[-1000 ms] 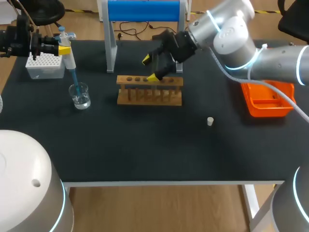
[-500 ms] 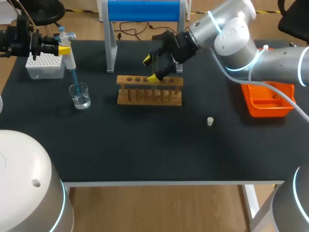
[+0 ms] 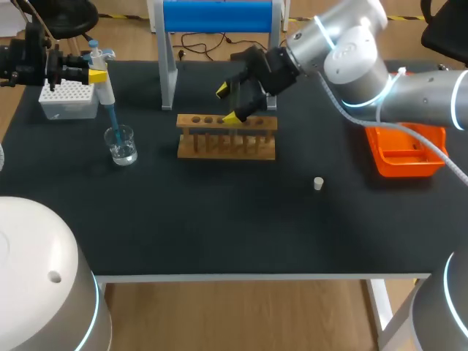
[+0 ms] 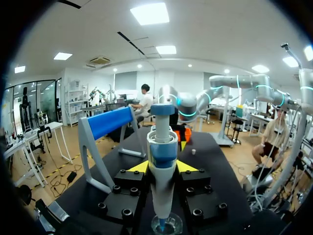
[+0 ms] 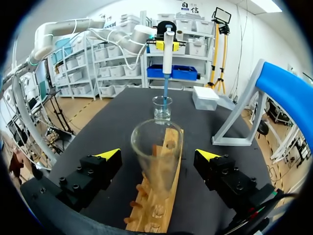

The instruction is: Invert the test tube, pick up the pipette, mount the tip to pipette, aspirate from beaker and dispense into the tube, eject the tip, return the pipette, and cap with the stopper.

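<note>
Two arms share the bench. The wooden rack sits mid-bench toward the far edge, and the right gripper hangs over it with its fingers spread wide, probably placed to steady the tube for dispensing. The orange tray lies by the right edge, likely for the ejected tip. The tip box stands at the far left corner, and the beaker is just in front of it. The left gripper is clamped on the pipette and holds it upright so its blue tip dips into the beaker; I judge this to be the aspirating step. The stopper lies alone right of centre, awaiting capping.

Only the right wrist view clearly shows the test tube. It apparently stands in the rack between the open fingers, untouched, its mouth toward the gripper. In the head view it shows faintly between the fingers. The two wrist views show both yellow pads pressing the pipette's barrel.
</note>
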`<act>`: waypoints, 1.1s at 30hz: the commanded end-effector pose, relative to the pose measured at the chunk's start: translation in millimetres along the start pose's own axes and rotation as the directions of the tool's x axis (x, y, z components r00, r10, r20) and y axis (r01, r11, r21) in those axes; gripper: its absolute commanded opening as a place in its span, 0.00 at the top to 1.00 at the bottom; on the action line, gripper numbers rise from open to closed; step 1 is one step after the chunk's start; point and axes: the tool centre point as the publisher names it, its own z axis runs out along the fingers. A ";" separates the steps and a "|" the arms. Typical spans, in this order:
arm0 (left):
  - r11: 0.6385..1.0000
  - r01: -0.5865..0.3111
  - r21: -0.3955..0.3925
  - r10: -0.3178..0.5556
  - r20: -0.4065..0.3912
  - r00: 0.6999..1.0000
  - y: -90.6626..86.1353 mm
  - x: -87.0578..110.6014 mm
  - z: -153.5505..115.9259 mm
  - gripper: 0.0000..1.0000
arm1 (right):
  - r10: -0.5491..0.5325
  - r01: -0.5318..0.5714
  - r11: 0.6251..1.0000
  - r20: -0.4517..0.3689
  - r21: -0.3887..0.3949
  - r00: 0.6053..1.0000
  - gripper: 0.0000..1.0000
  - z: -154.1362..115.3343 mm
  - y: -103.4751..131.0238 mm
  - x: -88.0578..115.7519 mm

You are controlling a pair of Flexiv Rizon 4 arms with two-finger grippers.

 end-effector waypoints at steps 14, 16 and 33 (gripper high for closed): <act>1.000 0.000 -0.001 0.000 0.000 1.000 -0.6 0.0 -0.2 1.00 | -0.008 0.008 1.000 0.002 0.030 1.000 0.00 -4.5 4.3 1.5; 1.000 0.000 -0.001 0.000 0.000 1.000 -0.6 0.0 -0.2 1.00 | -0.007 0.007 0.999 0.004 0.032 1.000 0.00 -6.1 3.9 1.6; 1.000 0.000 -0.001 0.000 0.000 1.000 -0.6 0.0 -0.2 1.00 | -0.004 0.003 0.999 0.014 0.038 1.000 0.00 -8.5 1.7 2.2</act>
